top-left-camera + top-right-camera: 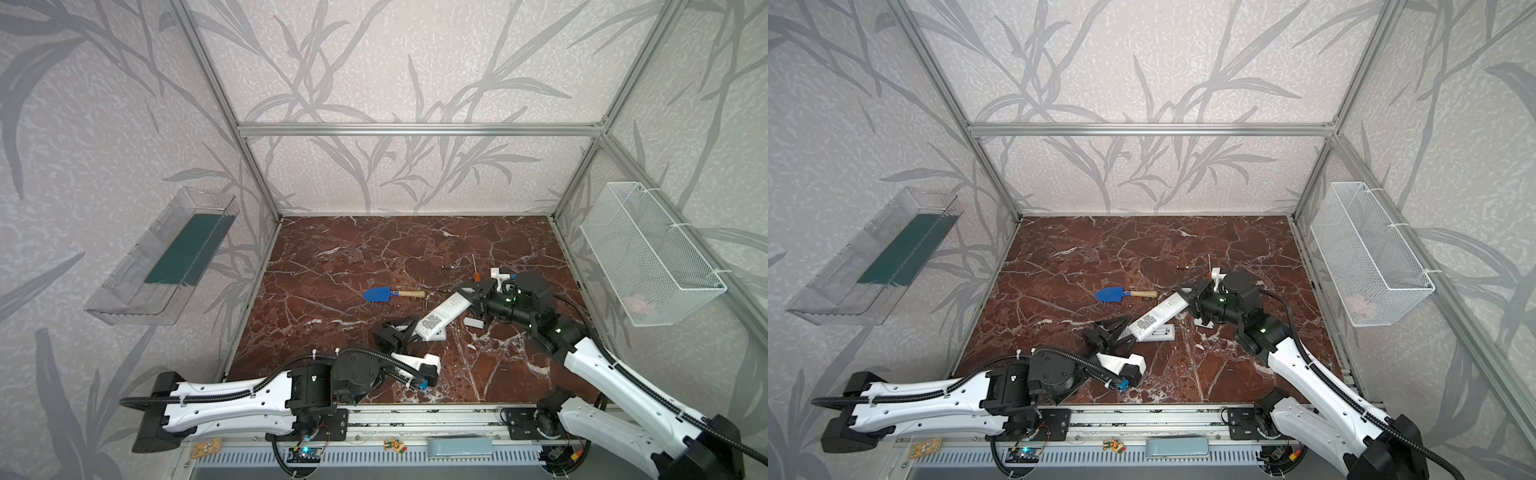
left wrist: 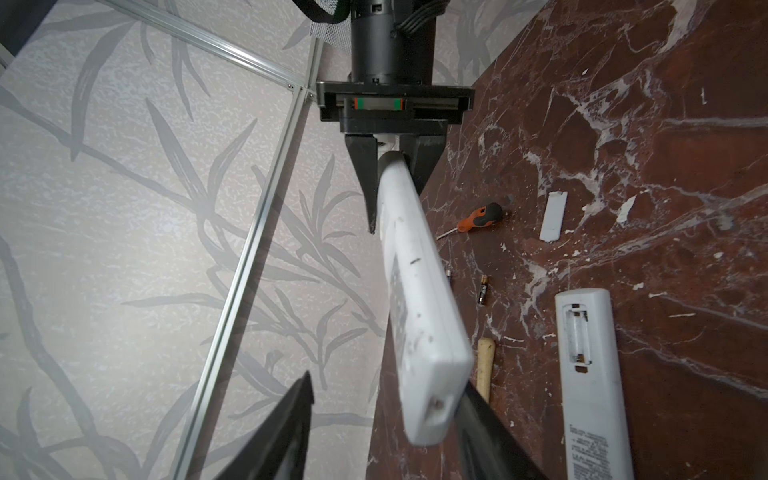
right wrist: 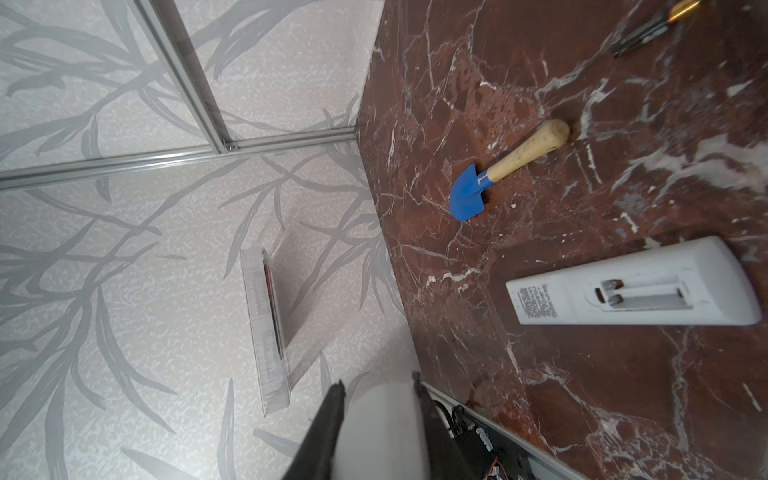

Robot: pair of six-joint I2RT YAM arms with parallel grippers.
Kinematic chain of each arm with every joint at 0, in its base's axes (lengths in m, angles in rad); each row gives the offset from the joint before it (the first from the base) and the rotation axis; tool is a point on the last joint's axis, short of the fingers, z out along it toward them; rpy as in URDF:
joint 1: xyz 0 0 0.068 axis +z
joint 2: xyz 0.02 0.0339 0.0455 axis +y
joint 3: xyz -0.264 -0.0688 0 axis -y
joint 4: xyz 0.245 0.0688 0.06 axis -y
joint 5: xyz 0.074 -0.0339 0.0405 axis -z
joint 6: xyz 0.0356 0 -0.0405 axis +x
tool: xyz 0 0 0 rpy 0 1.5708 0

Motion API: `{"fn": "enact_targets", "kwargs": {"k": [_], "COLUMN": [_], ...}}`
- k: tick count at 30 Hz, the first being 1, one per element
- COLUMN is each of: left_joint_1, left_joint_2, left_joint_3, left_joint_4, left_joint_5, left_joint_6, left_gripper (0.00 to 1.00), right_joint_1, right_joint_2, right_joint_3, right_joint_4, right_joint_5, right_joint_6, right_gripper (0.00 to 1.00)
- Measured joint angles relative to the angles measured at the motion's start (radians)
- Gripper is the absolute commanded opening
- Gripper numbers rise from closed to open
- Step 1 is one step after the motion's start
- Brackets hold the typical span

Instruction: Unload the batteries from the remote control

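Right gripper clamped on remote, far end; left gripper spread astride near end. Batteries on table just left of right gripper; lettering unreadable.

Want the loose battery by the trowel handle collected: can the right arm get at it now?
Probably not yet. The right gripper is shut on one end of the lifted remote, so its jaws are taken, though the battery lies uncovered on the table nearby.
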Motion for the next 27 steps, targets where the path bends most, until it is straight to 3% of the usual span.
{"fn": "enact_targets", "kwargs": {"k": [5, 9, 12, 17, 21, 24, 27], "left_joint_1": [0.001, 0.015, 0.074, 0.314, 0.543, 0.652, 0.687], "left_joint_2": [-0.055, -0.065, -0.06, -0.034, 0.039, 0.143, 0.257], "left_joint_3": [0.0, 0.018, 0.068, 0.146, 0.18, 0.183, 0.14], "left_joint_4": [-0.055, -0.136, -0.212, -0.262, -0.245, -0.14, 0.071], "left_joint_5": [-0.006, -0.011, 0.045, 0.289, 0.586, 0.801, 0.954], "left_joint_6": [-0.214, -0.478, -0.694, -1.098, -1.439, -1.697, -1.958], "left_gripper": [0.74, 0.87, 0.87, 0.87, 0.87, 0.87, 0.94], "right_joint_1": [-0.067, -0.147, -0.197, -0.244, -0.252, -0.252, -0.252], "right_joint_2": [-0.015, -0.047, -0.076, -0.116, -0.16, -0.19, -0.203], "right_joint_3": [-0.011, -0.011, -0.013, -0.023, -0.025, -0.025, -0.025], "right_joint_4": [-0.001, -0.006, -0.008, -0.002, -0.003, -0.005, -0.008], "right_joint_5": [0.018, 0.019, 0.019, 0.029, 0.045, 0.048, 0.048], "right_joint_6": [-0.018, -0.065, -0.114, -0.211, -0.293, -0.349, -0.39], "right_gripper": [0.05, 0.05, 0.05, 0.04, 0.04, 0.03, 0.02]}}
